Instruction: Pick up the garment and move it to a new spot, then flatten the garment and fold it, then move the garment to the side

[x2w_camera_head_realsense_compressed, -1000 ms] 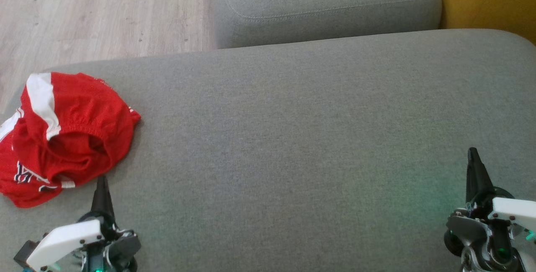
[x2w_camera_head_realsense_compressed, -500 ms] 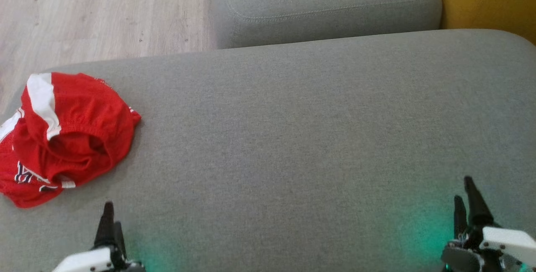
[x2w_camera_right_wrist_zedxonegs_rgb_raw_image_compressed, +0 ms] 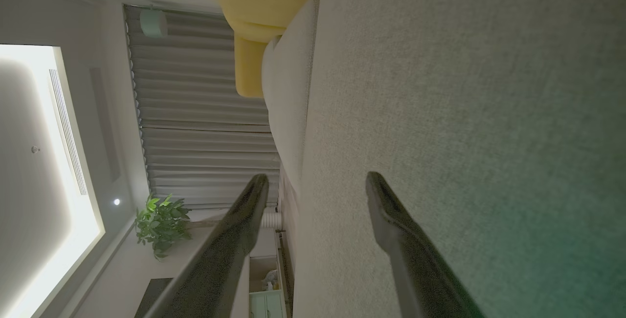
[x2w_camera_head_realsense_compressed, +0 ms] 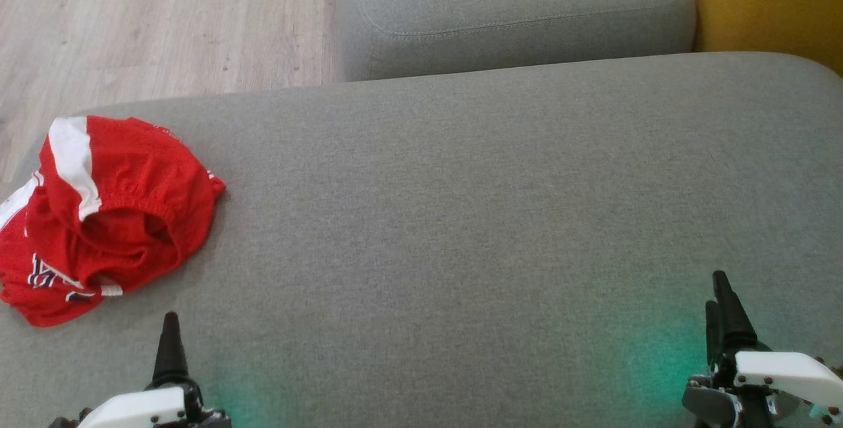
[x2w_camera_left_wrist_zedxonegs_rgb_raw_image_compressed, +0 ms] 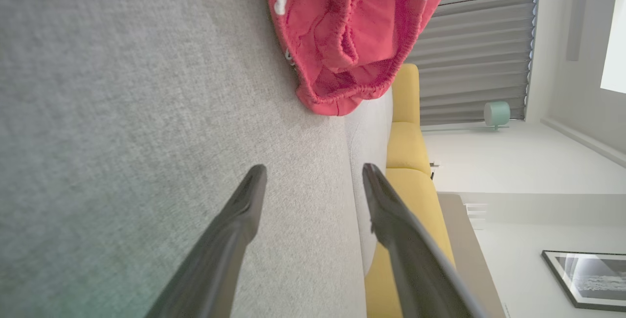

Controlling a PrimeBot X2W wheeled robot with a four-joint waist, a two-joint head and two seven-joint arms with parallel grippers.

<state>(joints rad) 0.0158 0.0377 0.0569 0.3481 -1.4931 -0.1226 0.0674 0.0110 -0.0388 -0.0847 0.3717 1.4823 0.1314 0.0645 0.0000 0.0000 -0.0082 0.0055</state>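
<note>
The red garment (x2w_camera_head_realsense_compressed: 108, 217) is seen crumpled at the grey cushion's (x2w_camera_head_realsense_compressed: 461, 217) left end. The left tool (x2w_camera_left_wrist_zedxonegs_rgb_raw_image_compressed: 314, 170) and the right tool (x2w_camera_right_wrist_zedxonegs_rgb_raw_image_compressed: 317, 178) are spread wide open; nothing is gripped.

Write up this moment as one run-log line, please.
item: crumpled red-and-white fabric garment on grey fabric sofa cushion, left end | left gripper: open, empty, short of garment | right gripper: open, empty | stage: pickup not begun
</note>
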